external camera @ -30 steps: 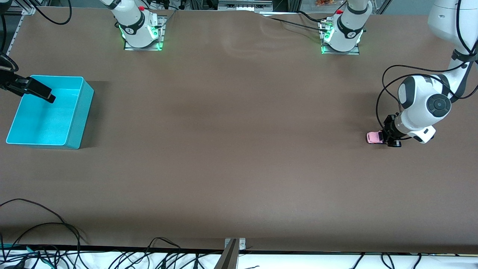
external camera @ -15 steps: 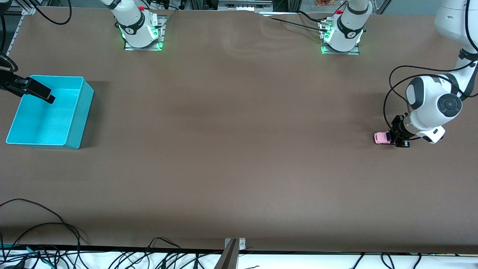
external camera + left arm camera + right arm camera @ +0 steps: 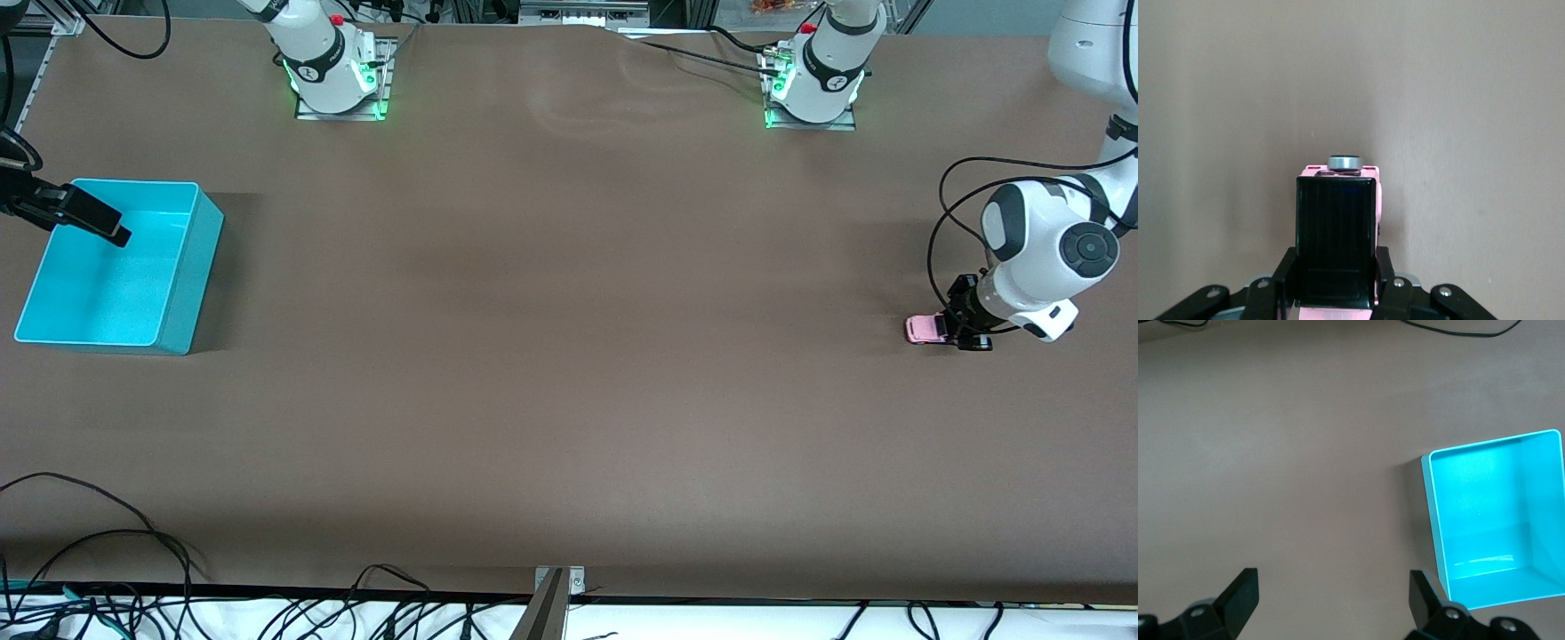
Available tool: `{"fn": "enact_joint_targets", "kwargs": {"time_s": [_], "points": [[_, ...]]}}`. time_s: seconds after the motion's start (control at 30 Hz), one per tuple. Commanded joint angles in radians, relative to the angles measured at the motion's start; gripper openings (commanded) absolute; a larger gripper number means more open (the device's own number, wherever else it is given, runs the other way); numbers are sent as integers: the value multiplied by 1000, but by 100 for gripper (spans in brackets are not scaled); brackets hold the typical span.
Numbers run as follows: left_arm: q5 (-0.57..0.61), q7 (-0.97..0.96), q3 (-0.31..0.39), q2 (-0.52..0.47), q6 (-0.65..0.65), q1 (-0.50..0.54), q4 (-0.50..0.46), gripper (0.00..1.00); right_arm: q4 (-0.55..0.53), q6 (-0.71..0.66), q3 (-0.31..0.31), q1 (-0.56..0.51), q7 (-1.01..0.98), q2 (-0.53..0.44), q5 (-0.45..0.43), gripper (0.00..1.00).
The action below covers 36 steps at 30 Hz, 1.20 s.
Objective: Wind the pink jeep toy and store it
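Pink jeep toy (image 3: pixel 924 329) sits apparently clamped between the left gripper's (image 3: pixel 949 328) jaws.

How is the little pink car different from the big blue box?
The pink jeep toy is tiny; the turquoise bin is far bigger. The jeep is pink with a black roof; the bin is plain turquoise all over. The left gripper has its jaws shut on the jeep; the right gripper only hangs open beside the bin, which holds nothing. Both sit on the brown table.
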Motion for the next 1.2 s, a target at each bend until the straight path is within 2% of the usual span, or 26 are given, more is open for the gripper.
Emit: {"fn": "enact_joint_targets", "kwargs": {"time_s": [0.0,0.33,0.4,0.47,0.5,0.7,0.93,1.17], "points": [[64,9,-5,139,52,49,67,22,17,-1,2,-5,9,5,1,100],[71,60,-5,157,52,77,89,22,17,-1,2,-5,9,5,2,100],[71,60,-5,156,51,80,89,26,17,-1,2,-5,9,5,4,100],[71,61,-5,149,51,78,89,41,17,-1,2,-5,9,5,4,100],[70,60,-5,113,43,71,86,79,17,-1,2,-5,9,5,4,100],[58,60,-5,74,26,67,76,98,17,-1,2,-5,9,5,4,100],[51,60,-5,-25,-100,43,70,100,17,-1,2,-5,9,5,4,100],[45,123,-5,-171,-208,9,30,100,17,-1,2,-5,9,5,4,100]]}}
